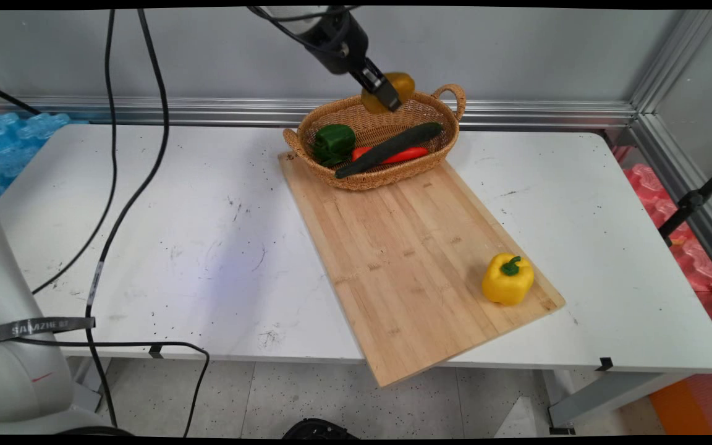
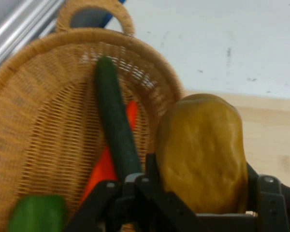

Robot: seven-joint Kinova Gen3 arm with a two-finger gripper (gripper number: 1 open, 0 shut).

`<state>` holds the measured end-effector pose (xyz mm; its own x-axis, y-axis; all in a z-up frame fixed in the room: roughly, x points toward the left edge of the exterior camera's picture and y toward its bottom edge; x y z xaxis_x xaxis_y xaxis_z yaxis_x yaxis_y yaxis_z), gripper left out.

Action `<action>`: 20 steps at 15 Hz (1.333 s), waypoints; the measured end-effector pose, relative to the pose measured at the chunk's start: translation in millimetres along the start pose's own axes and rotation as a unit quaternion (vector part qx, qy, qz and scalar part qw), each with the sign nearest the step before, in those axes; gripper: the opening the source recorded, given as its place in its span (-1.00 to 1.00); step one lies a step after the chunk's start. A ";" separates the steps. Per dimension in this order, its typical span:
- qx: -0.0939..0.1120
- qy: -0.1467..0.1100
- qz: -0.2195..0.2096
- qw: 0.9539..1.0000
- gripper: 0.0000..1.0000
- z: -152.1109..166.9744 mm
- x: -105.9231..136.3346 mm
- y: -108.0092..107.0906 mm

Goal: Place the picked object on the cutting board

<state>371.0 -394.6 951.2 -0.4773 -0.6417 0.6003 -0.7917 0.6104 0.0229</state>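
gripper (image 1: 387, 94) clamped on potato (image 1: 400, 83) | hangs over basket (image 1: 373, 179) far rim | cucumber (image 1: 390, 149) lengthwise inside

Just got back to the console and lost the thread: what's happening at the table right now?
The gripper is shut on a potato, held up over the far rim of the wicker basket. Inside the basket lie a green pepper, a cucumber and a red chilli beneath it. The basket sits at the far end of a wooden cutting board, and a yellow pepper stands near the board's near right corner.
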 end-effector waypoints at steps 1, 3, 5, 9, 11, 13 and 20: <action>-0.001 0.000 -0.007 1.000 -1.00 1.3 -1.4 7.4; -0.003 0.000 -0.018 1.000 -1.00 5.2 -3.2 20.3; -0.004 -0.001 -0.029 1.000 -1.00 11.7 -4.1 33.5; -0.004 -0.005 -0.045 0.999 -1.00 32.4 -5.6 59.4; -0.008 -0.011 -0.041 0.999 -1.00 47.7 -6.2 73.2; -0.015 -0.017 -0.025 0.999 -1.00 63.7 -6.0 83.5; -0.035 -0.044 0.064 0.996 -1.00 119.8 -3.7 99.1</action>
<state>248.7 -387.4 855.5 -0.6072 -0.5923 0.5296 -0.6947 0.7192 0.0079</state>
